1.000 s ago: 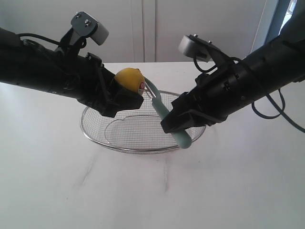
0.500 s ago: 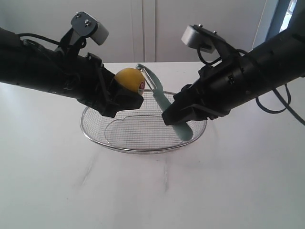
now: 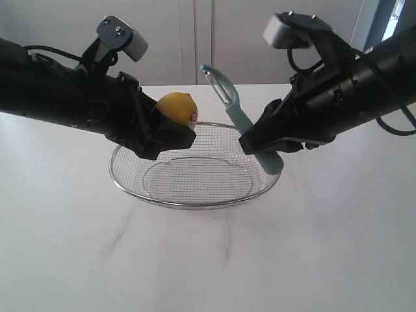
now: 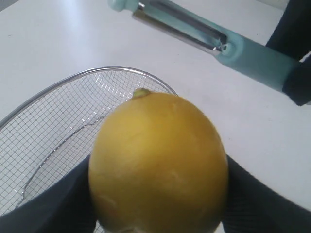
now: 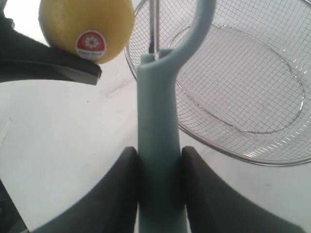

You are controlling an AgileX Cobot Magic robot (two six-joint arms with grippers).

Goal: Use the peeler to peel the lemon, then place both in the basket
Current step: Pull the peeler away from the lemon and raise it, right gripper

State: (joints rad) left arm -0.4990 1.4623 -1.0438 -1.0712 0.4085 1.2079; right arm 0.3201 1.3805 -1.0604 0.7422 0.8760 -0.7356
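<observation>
White tabletop holds the basket at frame centre. Left gripper clamps the lemon over the basket's upper-left rim. Right gripper pinches the peeler, which slants with its blade toward the upper left.

A kitchen-like room: white counter (faintly veined), pale cabinet doors behind, wire basket.

One label is present: a round red sticker on the lemon, facing the right side of the scene. It bears a white emblem and small print too blurred to read. No text is legible in any view.
</observation>
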